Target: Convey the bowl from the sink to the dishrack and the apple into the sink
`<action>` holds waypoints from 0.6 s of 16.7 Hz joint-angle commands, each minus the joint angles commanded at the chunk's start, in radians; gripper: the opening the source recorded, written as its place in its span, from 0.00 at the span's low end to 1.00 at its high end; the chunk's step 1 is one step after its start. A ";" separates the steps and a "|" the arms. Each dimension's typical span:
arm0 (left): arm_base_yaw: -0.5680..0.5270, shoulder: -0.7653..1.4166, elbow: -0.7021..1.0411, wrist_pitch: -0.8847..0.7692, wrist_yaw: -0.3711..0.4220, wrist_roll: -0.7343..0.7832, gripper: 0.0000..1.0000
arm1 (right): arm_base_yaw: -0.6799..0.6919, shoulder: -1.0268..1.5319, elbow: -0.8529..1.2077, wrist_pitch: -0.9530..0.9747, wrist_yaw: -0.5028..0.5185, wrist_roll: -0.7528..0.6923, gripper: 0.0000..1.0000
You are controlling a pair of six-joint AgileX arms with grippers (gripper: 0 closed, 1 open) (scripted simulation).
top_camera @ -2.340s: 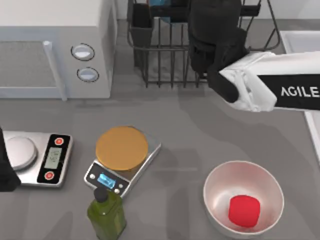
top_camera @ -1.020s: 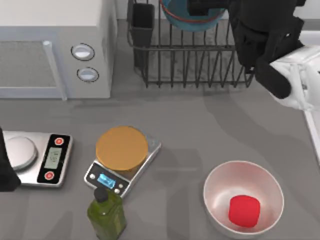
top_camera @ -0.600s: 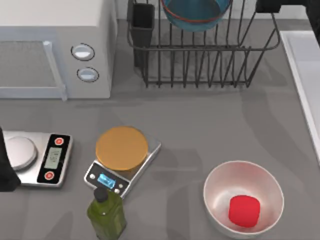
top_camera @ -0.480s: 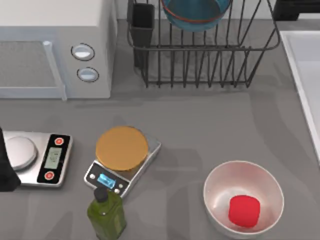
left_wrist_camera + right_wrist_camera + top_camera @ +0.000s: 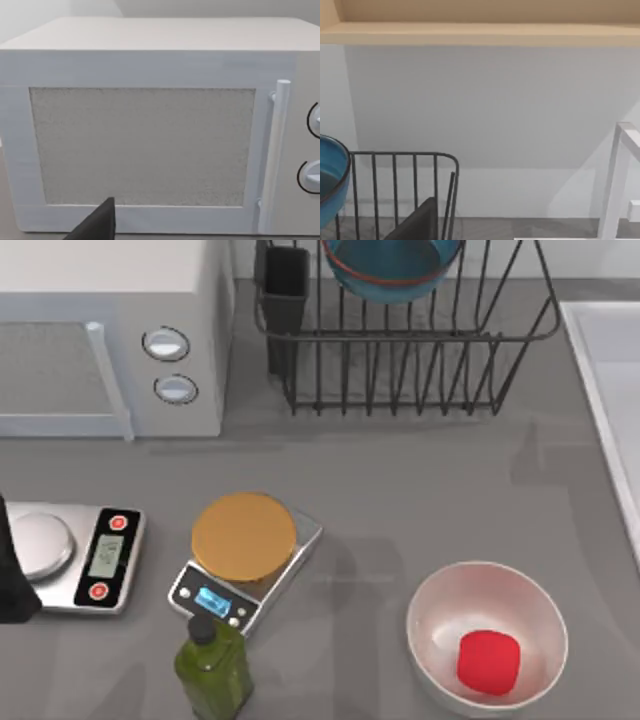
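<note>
Our right arm is gone from above the black wire dishrack [image 5: 400,340], and the round teal-blue bowl [image 5: 392,268] it carried now sits there uncovered.

The round teal-blue bowl with a thin orange-red rim line [image 5: 393,267] sits inside the black wire dishrack [image 5: 420,350] at the far middle of the table, with the black rectangular cutlery cup [image 5: 285,285] at the rack's left corner. Left of the rack stands the boxy white microwave [image 5: 110,330]. The pale grey-white sink [image 5: 608,390] lies along the right edge. Near right, the small red blocky apple [image 5: 488,663] lies in the larger pale white bowl [image 5: 440,610]. Near left sit two scales: the silver scale with a display [image 5: 75,555] at the left edge, and to its right the tilted scale carrying a round tan disc [image 5: 245,537]. The green glass bottle [image 5: 212,670] stands just nearer than that.
</note>
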 joint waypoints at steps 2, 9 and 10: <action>0.000 0.000 0.000 0.000 0.000 0.000 1.00 | -0.034 -0.090 -0.065 -0.035 -0.033 0.000 1.00; 0.000 0.000 0.000 0.000 0.000 0.000 1.00 | -0.148 -0.542 -0.337 -0.160 -0.154 -0.003 1.00; 0.000 0.000 0.000 0.000 0.000 0.000 1.00 | -0.168 -0.610 -0.385 -0.184 -0.176 -0.004 1.00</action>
